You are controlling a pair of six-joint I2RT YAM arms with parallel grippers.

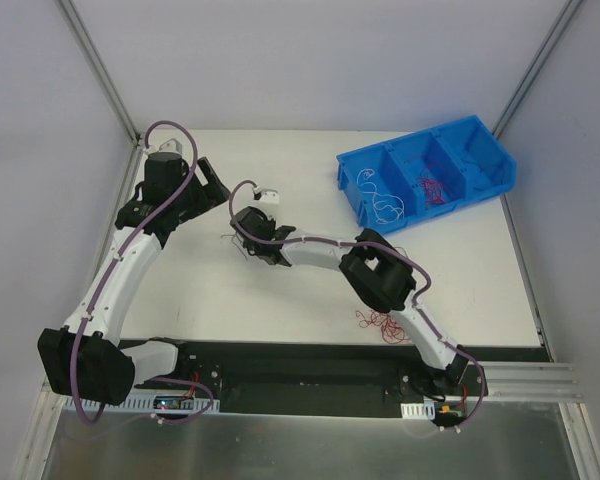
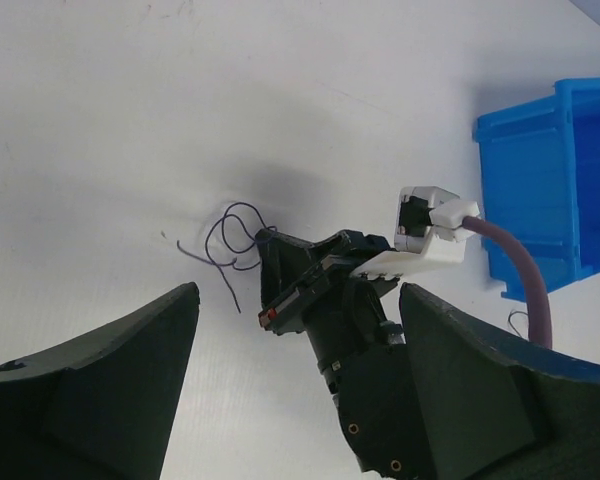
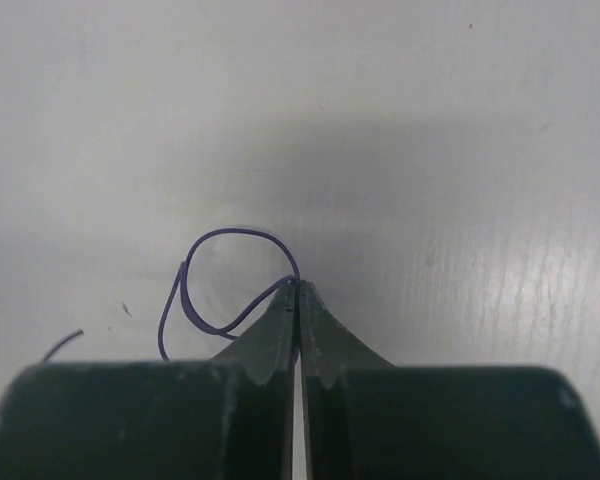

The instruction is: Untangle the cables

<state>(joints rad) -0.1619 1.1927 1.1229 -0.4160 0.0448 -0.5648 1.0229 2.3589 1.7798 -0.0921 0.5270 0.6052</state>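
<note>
White tabletop (image 1: 230, 310) from above: red cables (image 1: 380, 323) tangled near its front edge, right gripper (image 1: 244, 245) low mid-table. Left wrist: left gripper (image 2: 295, 300) spread, empty. Right wrist: jaws pressed together, pinching one dark strand (image 3: 220, 234) at the very tips; lifting could let it slip.

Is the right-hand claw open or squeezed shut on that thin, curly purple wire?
Shut. The right gripper has its two dark tips pressed together, with the thin purple curly wire pinched between them.
</note>
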